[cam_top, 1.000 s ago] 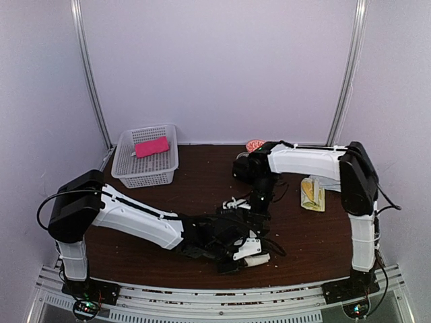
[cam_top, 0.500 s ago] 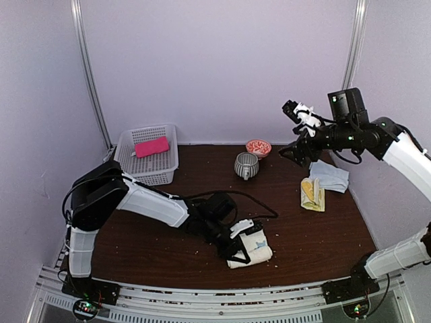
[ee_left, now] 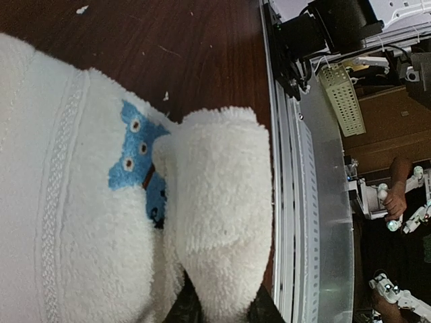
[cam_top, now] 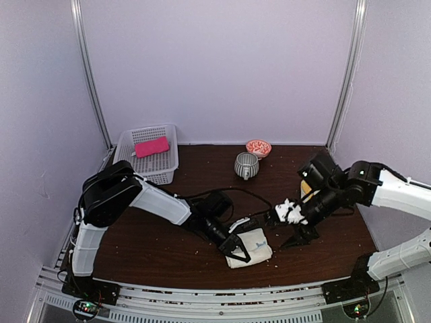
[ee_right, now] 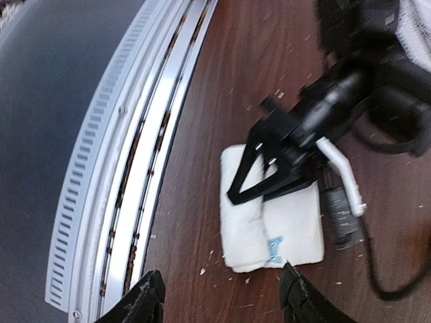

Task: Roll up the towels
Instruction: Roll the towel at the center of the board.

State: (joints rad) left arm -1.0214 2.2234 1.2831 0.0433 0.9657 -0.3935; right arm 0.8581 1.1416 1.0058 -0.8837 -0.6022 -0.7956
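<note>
The cream-white towel [cam_top: 254, 246] with a small blue mark lies near the table's front edge, its near side rolled over. My left gripper [cam_top: 236, 246] is shut on that rolled edge. In the left wrist view the roll [ee_left: 222, 222] sits between the fingers of the left gripper [ee_left: 222, 306]. My right gripper [cam_top: 296, 232] hovers just right of the towel, open and empty. The right wrist view shows the towel [ee_right: 296, 229] beyond the part-open right gripper [ee_right: 222, 303]. The pink towel [cam_top: 151, 146] lies in the basket [cam_top: 128, 168]. A bit of yellow towel [cam_top: 306, 190] shows behind my right arm.
A grey cup [cam_top: 246, 165] and a red-patterned bowl [cam_top: 258, 147] stand at the back centre. The metal rail [ee_right: 135, 168] runs along the table's front edge, close to the towel. A black cable [cam_top: 262, 202] lies across the table behind the towel.
My right arm has swung down from high at the back right to low beside the cream towel. My left gripper stays on the towel's rolled edge.
</note>
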